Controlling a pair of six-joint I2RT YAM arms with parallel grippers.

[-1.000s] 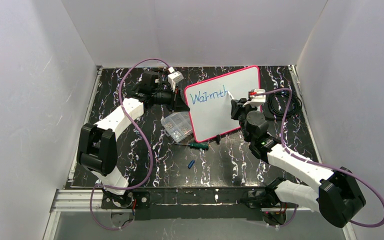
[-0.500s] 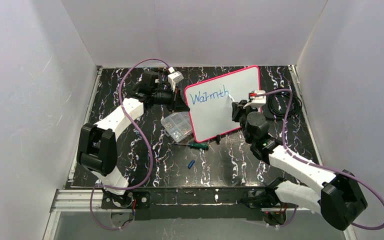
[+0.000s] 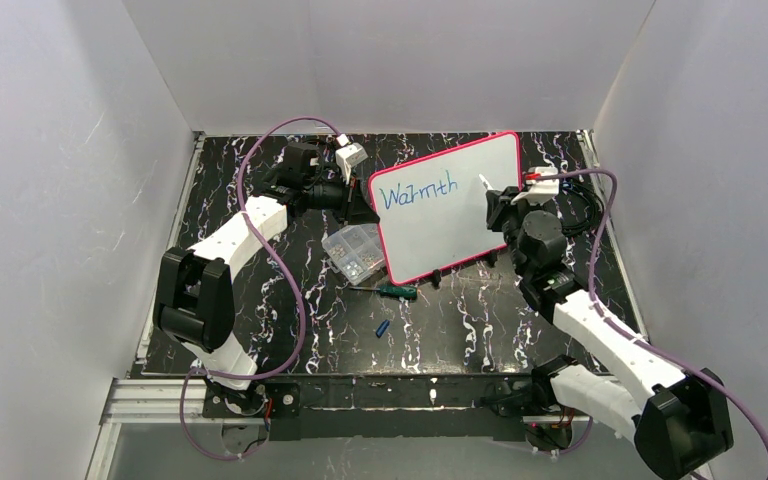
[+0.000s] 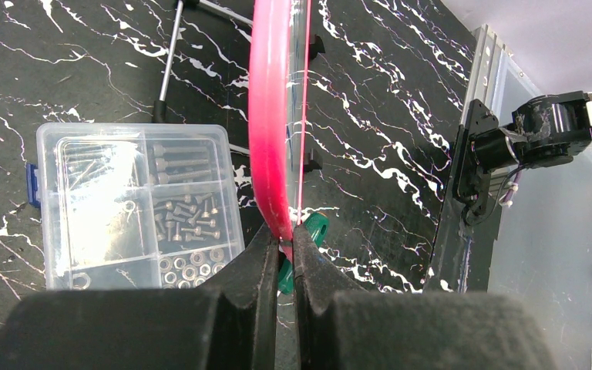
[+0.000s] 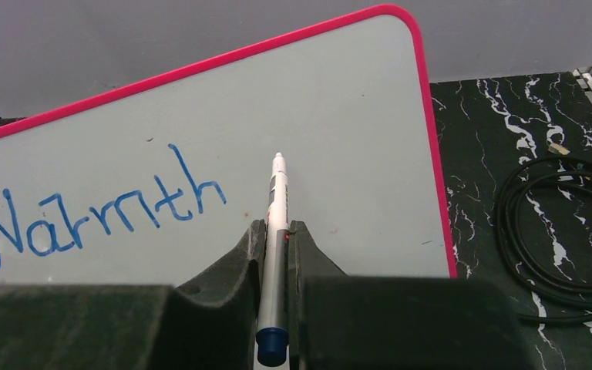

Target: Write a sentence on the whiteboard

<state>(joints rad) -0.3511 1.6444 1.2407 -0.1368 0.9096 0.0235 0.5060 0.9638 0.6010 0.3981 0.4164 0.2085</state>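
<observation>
**A:** What lies on the table (image 3: 460,320)?

**B:** One board (image 3: 440,235), one box (image 3: 352,252), one screwdriver (image 3: 397,291), one blue piece (image 3: 382,328) and one cable (image 5: 502,223).

**A:** What is the board like?

**B:** It is a flat, smooth white rectangle with a thin pink-red rim and rounded corners. It stands tilted at the middle back of the table, with its lower edge just beside the box. One word (image 5: 100,220), "Warmth", is handwritten in blue at its upper left. The rest of the surface is blank.

**A:** And the grippers?

**B:** Both are closed on something. The left gripper (image 4: 280,240) pinches the board's pink rim between its black fingers. The right gripper (image 5: 276,231) clamps one pen (image 5: 277,193), a slim white barrel with a blue rear end. The pen's tip points at the blank area to the right of the word. I cannot tell whether the tip touches the board.

**A:** And the smaller items?

**B:** The box is clear plastic, split into compartments that hold metal screws and nuts. The screwdriver has a green handle and lies near the board's lower edge. The blue piece is small and lies alone, nearer the arm bases. The cable is black and looped, to the right of the board. The table is black with white marble-like veins.
</observation>
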